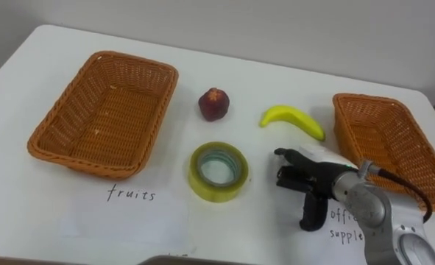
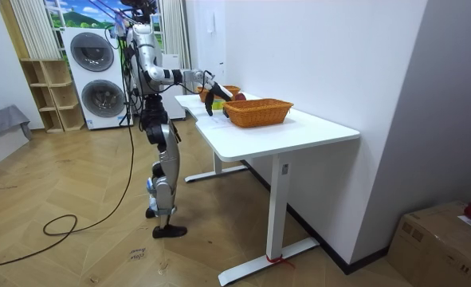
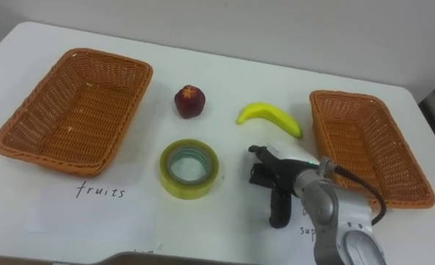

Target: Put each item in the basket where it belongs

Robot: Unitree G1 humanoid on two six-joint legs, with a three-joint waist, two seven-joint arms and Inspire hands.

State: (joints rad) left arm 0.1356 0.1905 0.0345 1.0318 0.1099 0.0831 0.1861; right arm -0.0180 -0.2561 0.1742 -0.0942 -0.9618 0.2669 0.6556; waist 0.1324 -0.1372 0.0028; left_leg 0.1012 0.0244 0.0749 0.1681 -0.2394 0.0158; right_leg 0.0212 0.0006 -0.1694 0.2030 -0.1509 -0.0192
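The right hand point(image 1: 302, 177) hovers low over the table point(image 1: 239, 66), fingers loosely bent toward the robot's left, thumb hanging apart, a black object between them. That spread probably readies a grasp. It sits between the banana point(image 1: 292, 119), just beyond it, and the tape roll point(image 1: 218, 171), lying flat beside it (I cannot tell which object is the target). The red fruit point(image 1: 213, 104) rests farther back. All three lie apart in the gap between the empty left basket point(image 1: 62, 118) and the empty right basket point(image 1: 368, 99), so each is an easy carry sideways. Sorting looks unstarted.
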